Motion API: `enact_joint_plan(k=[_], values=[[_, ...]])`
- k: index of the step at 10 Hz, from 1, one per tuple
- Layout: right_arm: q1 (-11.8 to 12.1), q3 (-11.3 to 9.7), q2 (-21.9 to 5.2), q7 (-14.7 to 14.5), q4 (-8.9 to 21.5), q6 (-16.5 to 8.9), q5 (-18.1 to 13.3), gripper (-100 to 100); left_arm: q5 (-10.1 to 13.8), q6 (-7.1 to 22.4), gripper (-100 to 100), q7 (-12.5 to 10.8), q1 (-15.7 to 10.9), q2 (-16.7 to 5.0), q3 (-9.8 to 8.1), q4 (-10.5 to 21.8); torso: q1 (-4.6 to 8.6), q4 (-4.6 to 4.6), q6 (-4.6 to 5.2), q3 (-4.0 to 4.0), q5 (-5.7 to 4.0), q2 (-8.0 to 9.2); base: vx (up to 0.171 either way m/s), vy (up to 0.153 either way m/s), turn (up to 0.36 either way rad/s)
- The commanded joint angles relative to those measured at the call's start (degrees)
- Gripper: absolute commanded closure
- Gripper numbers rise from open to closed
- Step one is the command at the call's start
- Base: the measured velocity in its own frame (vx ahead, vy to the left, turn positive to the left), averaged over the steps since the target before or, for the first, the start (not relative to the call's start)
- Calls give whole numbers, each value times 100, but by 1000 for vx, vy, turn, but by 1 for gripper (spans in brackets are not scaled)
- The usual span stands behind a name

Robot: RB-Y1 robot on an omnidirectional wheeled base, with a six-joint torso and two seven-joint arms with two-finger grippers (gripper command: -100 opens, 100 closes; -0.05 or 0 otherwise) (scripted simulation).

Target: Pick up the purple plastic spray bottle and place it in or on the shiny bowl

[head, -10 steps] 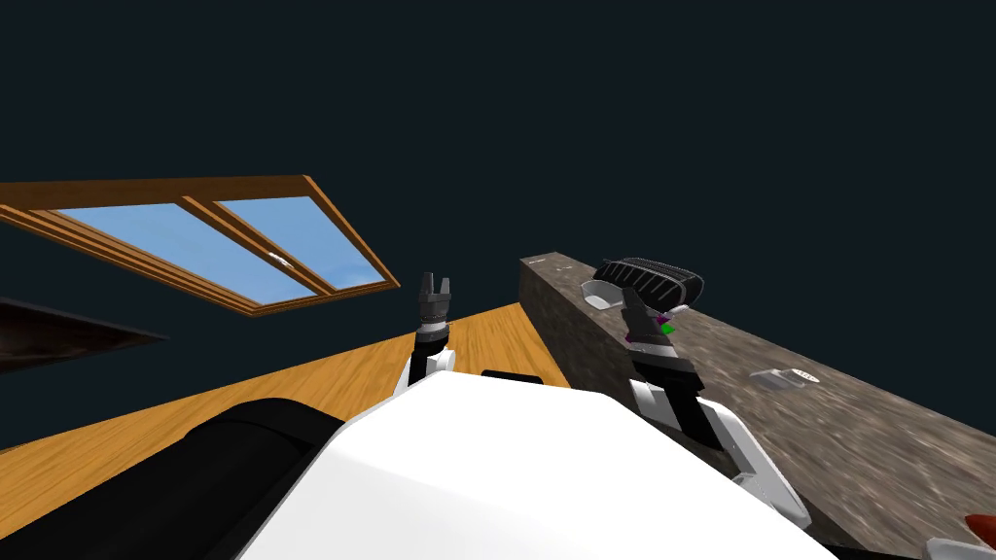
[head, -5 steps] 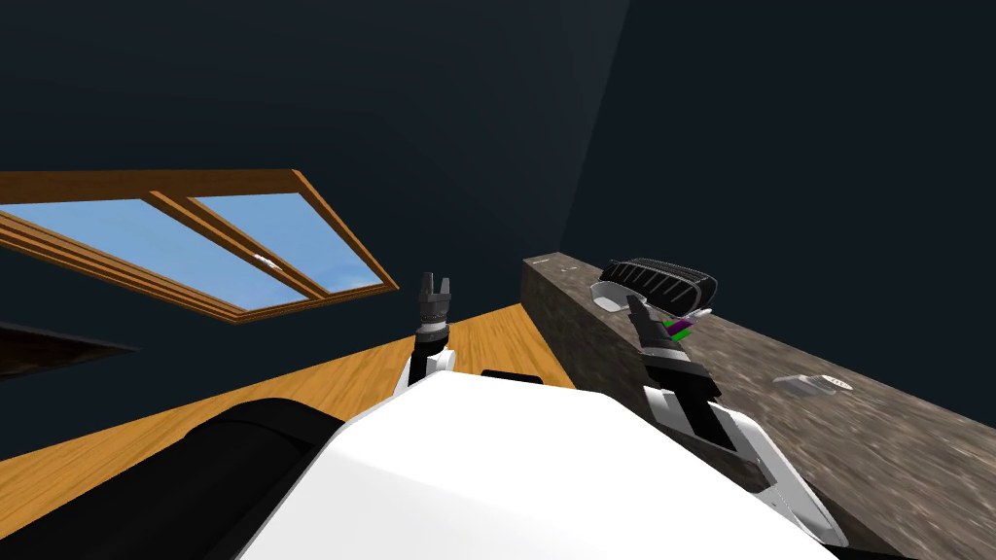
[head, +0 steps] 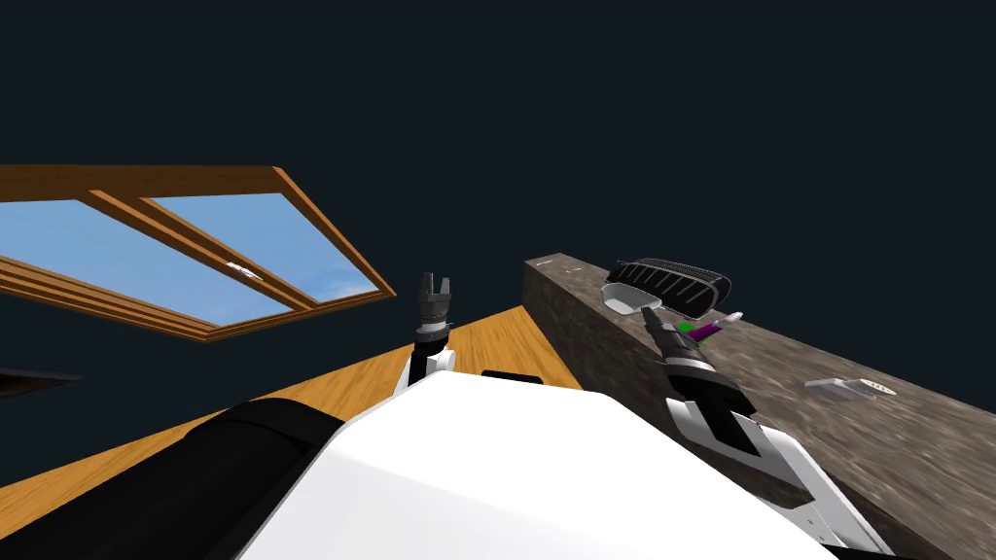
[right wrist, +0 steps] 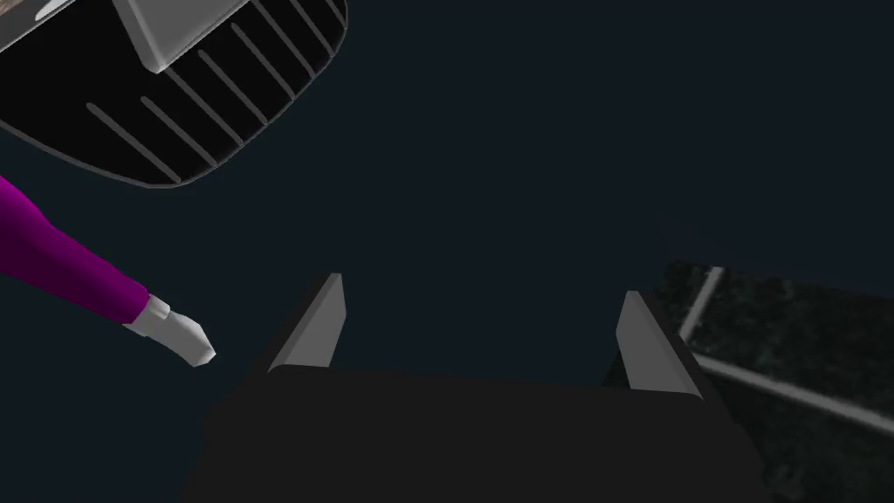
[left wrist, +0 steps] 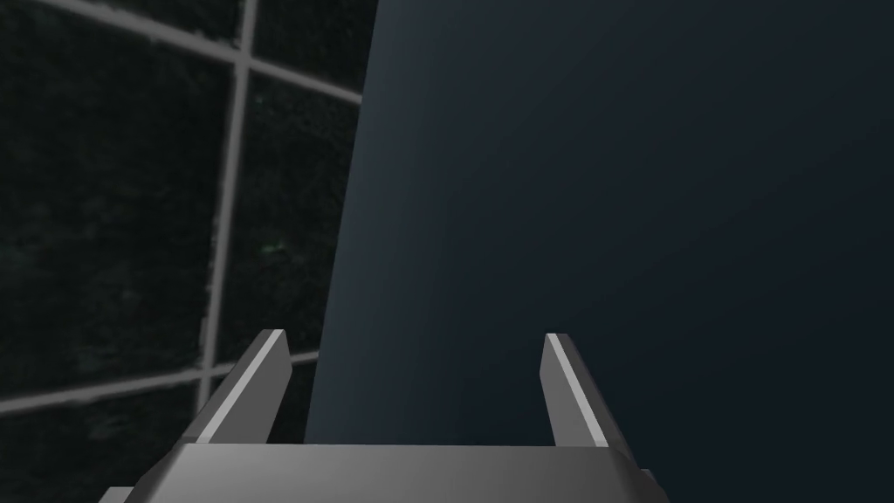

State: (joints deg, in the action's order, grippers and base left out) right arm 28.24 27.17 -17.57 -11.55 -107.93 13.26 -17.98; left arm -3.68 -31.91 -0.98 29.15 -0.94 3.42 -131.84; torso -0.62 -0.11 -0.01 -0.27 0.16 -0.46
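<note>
The purple spray bottle [head: 708,331] with a white nozzle lies on the stone counter [head: 778,428], a green patch beside it. The shiny bowl [head: 622,300] sits just beyond, against a black ribbed object [head: 673,281]. My right gripper [head: 650,314] hovers over the counter between bowl and bottle, open. In the right wrist view the gripper [right wrist: 484,327] holds nothing, and the bottle [right wrist: 61,253] lies outside one finger, its nozzle tip [right wrist: 182,338] close to it. My left gripper [head: 435,286] is raised over the floor, open [left wrist: 410,349].
A small grey object [head: 844,388] rests farther along the counter. The counter's near edge [head: 584,340] drops to a wooden floor [head: 340,379]. A wood-framed window [head: 185,248] is at the left. The black ribbed object [right wrist: 175,96] looms close ahead of the right gripper.
My view has moved forward, sliding the counter things rightward in the picture. The right arm has shifted a little rightward and nearer to me in the picture. The left arm is unchanged.
</note>
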Motion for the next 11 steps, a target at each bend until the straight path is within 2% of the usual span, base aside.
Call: enact_joint_plan(k=[1,2,6,7,8,11], values=[[12,185,-165,-167,264,-286,-75,-100,0,0,0,0,0,0,0,0,0,0,0,0,0,0,90,143,-110],[12,185,-165,-167,264,-311,-75,-100,0,0,0,0,0,0,0,0,12,1,2,3,-1,5,54,76,-32],[-54,464,-528,-582,881,-1027,-180,-100,0,0,0,0,0,-1,-1,0,39,2,2,6,-8,10,79,80,-84],[-77,510,-619,-681,1027,-1184,-186,-100,0,0,0,0,0,-1,-1,0,40,1,1,3,-9,4,108,90,-80],[-77,510,-619,-681,1027,-1237,-186,-100,0,0,0,0,0,-1,-1,0,38,0,0,0,-8,-1,77,49,-33],[-158,609,-888,-962,1433,-1786,-170,-100,0,0,0,0,0,-2,-2,0,65,1,0,1,-14,2,100,24,-75]])
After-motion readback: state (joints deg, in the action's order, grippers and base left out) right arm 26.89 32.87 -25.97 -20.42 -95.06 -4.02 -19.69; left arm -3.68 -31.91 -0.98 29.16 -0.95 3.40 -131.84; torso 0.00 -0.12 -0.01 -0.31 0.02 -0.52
